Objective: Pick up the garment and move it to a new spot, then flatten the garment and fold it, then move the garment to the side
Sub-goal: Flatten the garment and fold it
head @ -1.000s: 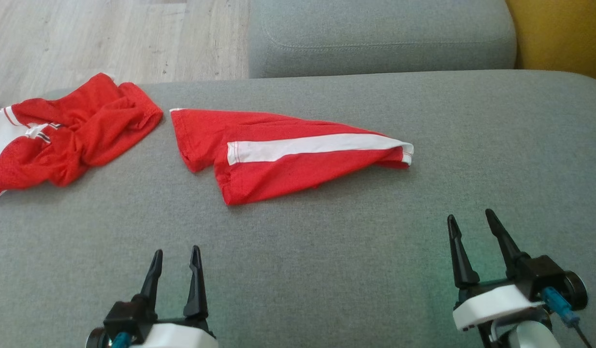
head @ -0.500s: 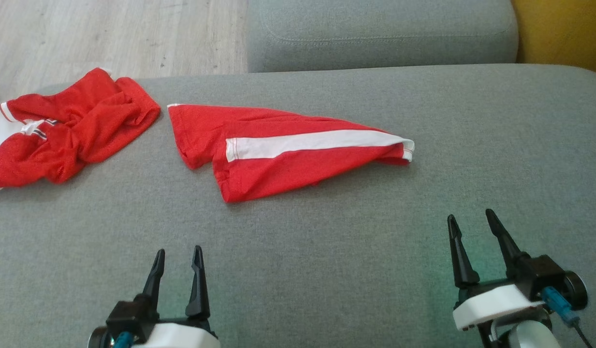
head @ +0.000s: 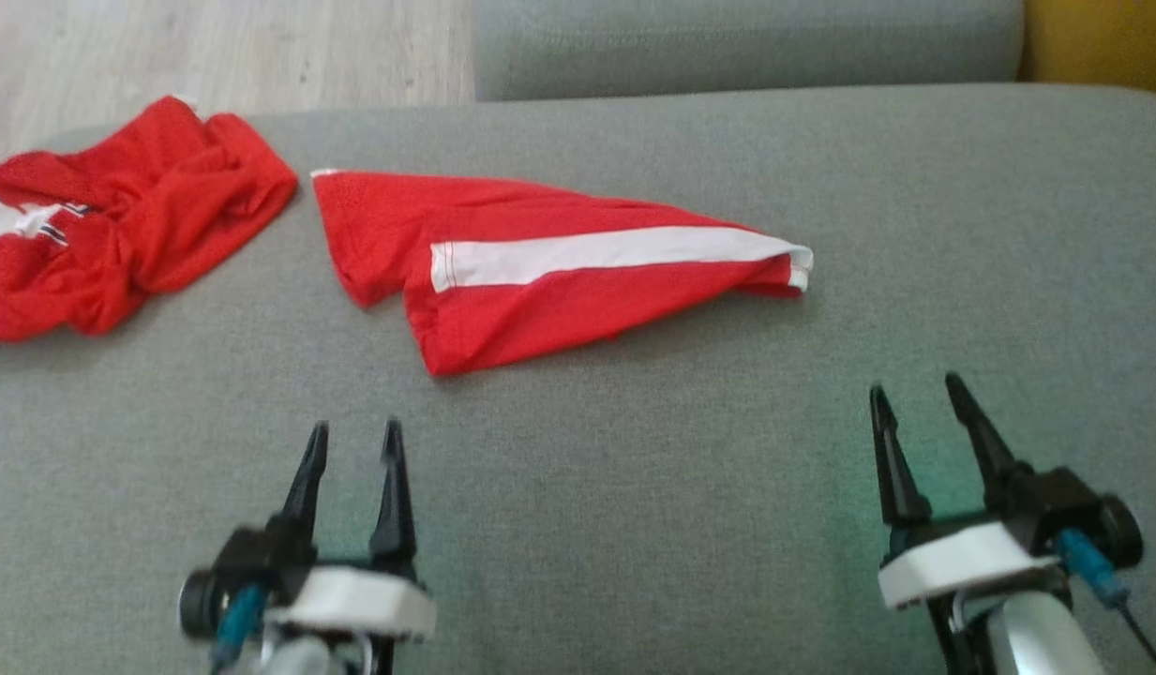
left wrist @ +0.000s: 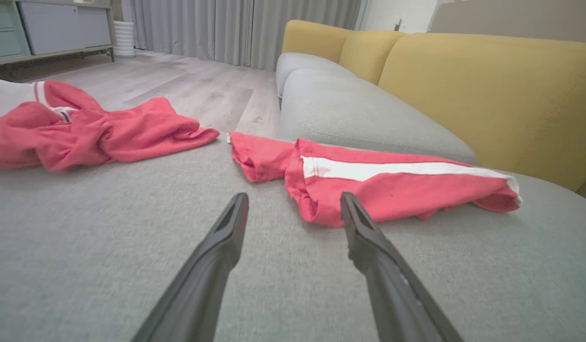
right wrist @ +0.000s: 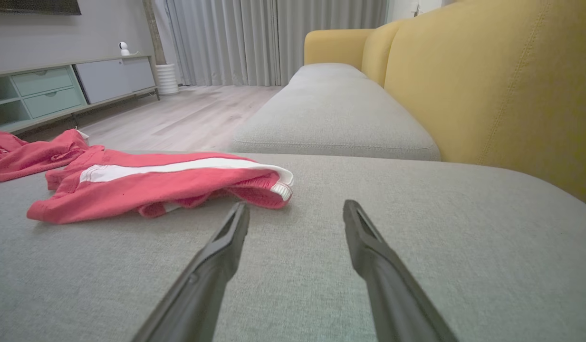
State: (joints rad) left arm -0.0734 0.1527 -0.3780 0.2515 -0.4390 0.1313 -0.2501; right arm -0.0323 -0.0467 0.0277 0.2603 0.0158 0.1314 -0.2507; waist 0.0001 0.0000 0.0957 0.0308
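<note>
A red garment [head: 559,300] with a white side stripe lies folded flat on the grey sofa seat [head: 634,525], mid-left; it also appears in the wrist views [left wrist: 397,190] [right wrist: 145,190]. A second red garment [head: 137,225] [left wrist: 98,137] lies crumpled at the seat's far left edge. My left gripper [head: 354,431] [left wrist: 293,197] is open and empty, a short way in front of the folded garment's near hem. My right gripper [head: 915,386] [right wrist: 296,205] is open and empty over bare cushion, to the right of and nearer than the garment's waistband end.
Another grey seat cushion [head: 746,47] adjoins the far edge. A yellow backrest [right wrist: 487,85] runs along the right side. Wooden floor [head: 212,56] lies beyond the far left edge, with a low cabinet [right wrist: 60,90] across the room.
The head camera has tipped, shifting the whole picture upward. My left gripper has crept forward a little towards the folded garment. Both grippers stay open; the garments lie as before.
</note>
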